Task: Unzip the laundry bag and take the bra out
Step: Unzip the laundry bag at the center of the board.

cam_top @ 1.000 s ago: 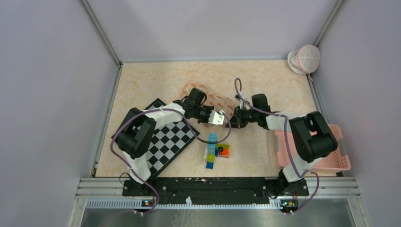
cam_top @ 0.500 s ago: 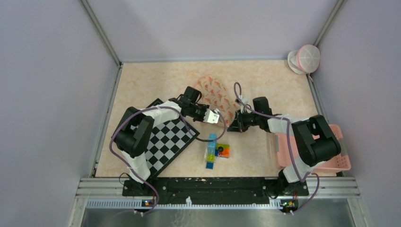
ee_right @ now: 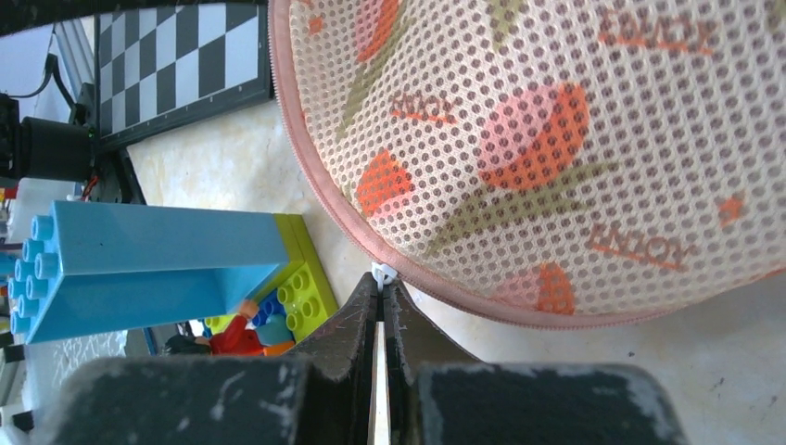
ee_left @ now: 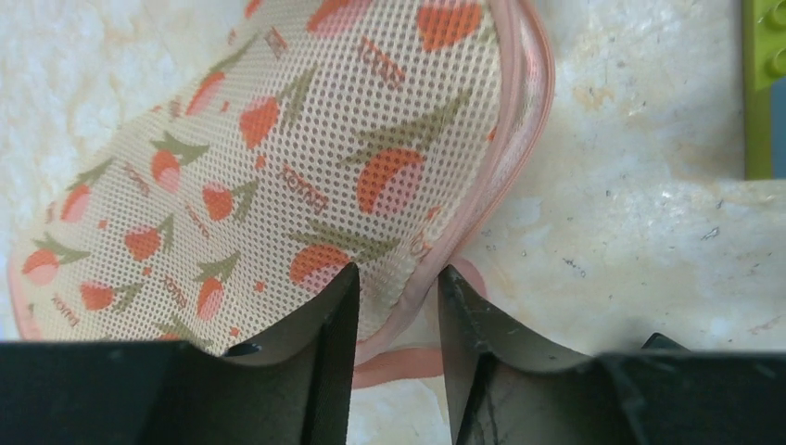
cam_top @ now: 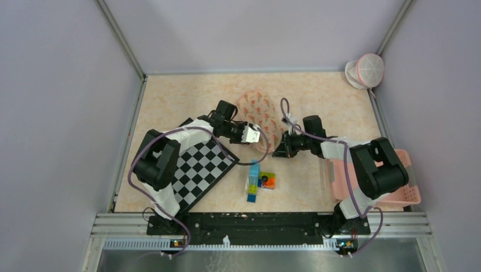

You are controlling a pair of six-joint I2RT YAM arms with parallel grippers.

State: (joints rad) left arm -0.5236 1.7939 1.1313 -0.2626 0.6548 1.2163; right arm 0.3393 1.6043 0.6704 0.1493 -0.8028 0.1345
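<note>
Our right gripper (ee_right: 380,298) pinches the zipper pull (ee_right: 380,273), but with our left gripper (ee_left: 396,298) unclenched astride the laundry bag (ee_left: 278,167) just beyond the toy bricks (cam_top: 258,181), we may merely drag the bag.

Patterned mesh laundry bag (cam_top: 258,110) on a beige table (cam_top: 323,93), left gripper (cam_top: 258,136) at its near-left edge, right gripper (cam_top: 277,152) just beside its near-right edge, checkerboard (cam_top: 198,170) to the bag's left, toy blocks (cam_top: 260,181) nearer than it, pink basket (cam_top: 397,184) well right.
</note>
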